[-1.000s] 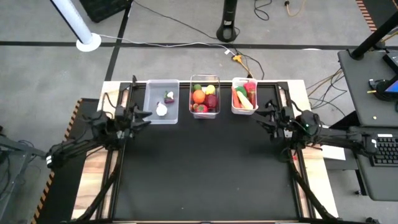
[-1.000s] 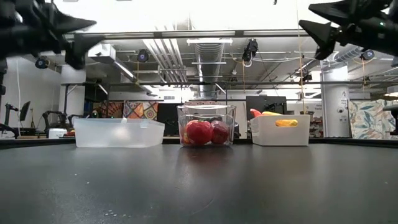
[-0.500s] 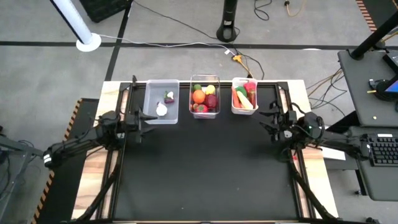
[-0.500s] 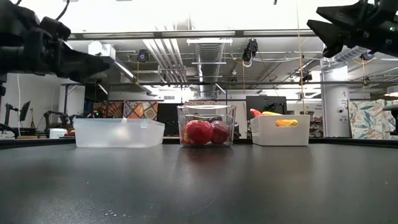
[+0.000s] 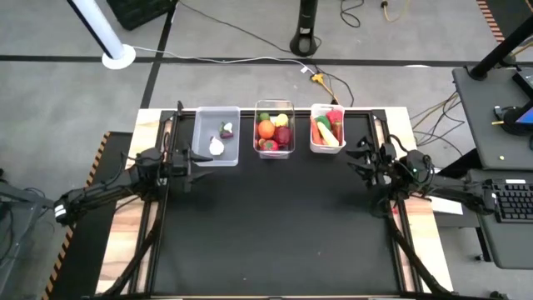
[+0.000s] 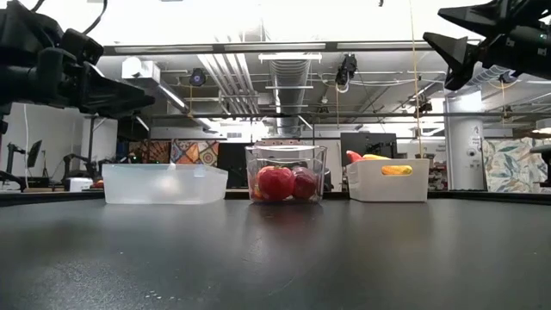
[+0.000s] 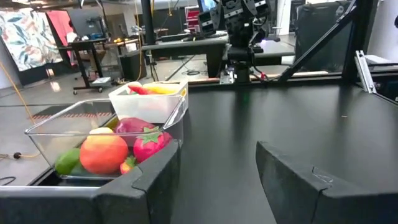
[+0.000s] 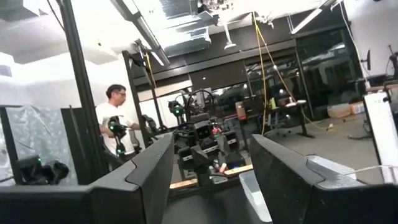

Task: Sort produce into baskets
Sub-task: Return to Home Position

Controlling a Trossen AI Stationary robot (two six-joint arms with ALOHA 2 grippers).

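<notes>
A robotics lab, open-plan and industrial.
Bare ducts (image 6: 288, 76) and pipes (image 6: 215, 73) run under the ceiling. Cables (image 5: 433, 117) trail over a grey taped floor (image 5: 67, 100), and a keyboard (image 5: 515, 202) sits at a side workstation. Beyond the black desk (image 5: 275, 225) stand what may be more robot rigs (image 8: 202, 140), with a person (image 8: 115, 121) nearby.
</notes>
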